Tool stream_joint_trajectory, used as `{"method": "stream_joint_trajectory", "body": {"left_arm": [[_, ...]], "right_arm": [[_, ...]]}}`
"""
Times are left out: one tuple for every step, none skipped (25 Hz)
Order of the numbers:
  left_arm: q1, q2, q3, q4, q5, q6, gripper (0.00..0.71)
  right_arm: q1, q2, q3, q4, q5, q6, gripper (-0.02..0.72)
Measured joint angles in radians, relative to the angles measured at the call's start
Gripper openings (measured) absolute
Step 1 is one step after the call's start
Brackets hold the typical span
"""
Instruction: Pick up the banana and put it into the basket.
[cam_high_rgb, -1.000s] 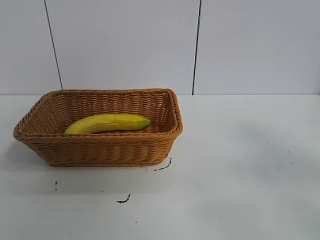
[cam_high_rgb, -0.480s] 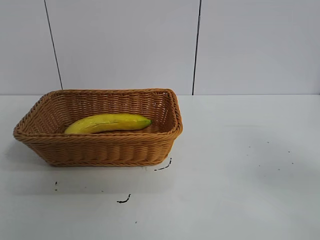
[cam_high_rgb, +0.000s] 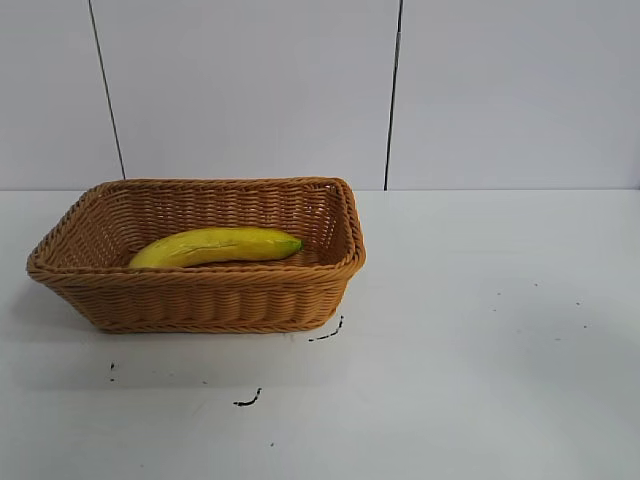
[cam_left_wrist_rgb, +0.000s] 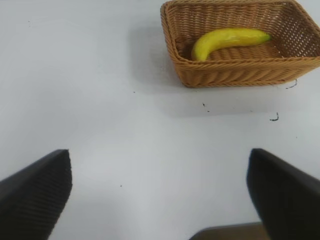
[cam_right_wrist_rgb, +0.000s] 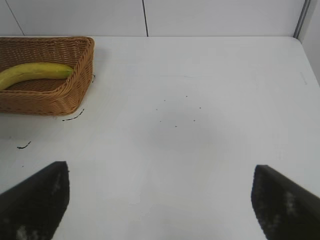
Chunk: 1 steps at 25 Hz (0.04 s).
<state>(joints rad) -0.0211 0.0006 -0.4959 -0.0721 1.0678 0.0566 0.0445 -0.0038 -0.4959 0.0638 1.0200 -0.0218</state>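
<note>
- The banana (cam_high_rgb: 215, 246) lies inside the basket (cam_high_rgb: 200, 298), resting on its floor along the long axis, with its greenish tip (cam_high_rgb: 294, 243) pointing toward the basket's right end in the exterior view.
- The basket stands on the white table (cam_high_rgb: 480, 340), on the left half of it as the exterior view shows, near the back wall (cam_high_rgb: 250, 90).
- A few small dark marks (cam_high_rgb: 247, 401) dot the table just in front of the basket and beside its right front corner.
- Neither arm shows in the exterior view; both are seen only through their own wrist cameras.
- The left gripper (cam_left_wrist_rgb: 160, 195) hangs above bare table, well apart from the basket; its two dark fingers (cam_left_wrist_rgb: 35, 197) stand wide apart and nothing is between them.
- The right gripper (cam_right_wrist_rgb: 160, 197) hangs above bare table on the other side, also well apart from the basket; its fingers (cam_right_wrist_rgb: 285, 207) are spread wide and hold nothing.
- From both wrist views the banana (cam_left_wrist_rgb: 227, 41) reads as lying free in the basket (cam_right_wrist_rgb: 70, 95), touched by no gripper.
- Whether the banana's stem end touches the basket's left wall is hard to tell, as the front rim hides that part.
</note>
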Motion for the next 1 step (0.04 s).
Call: {"method": "stream_joint_trajectory", "body": {"left_arm": [[0.0, 0.0, 0.0, 0.0, 0.0, 0.0, 0.69]], "right_arm": [[0.0, 0.0, 0.0, 0.0, 0.0, 0.0, 0.692]]}}
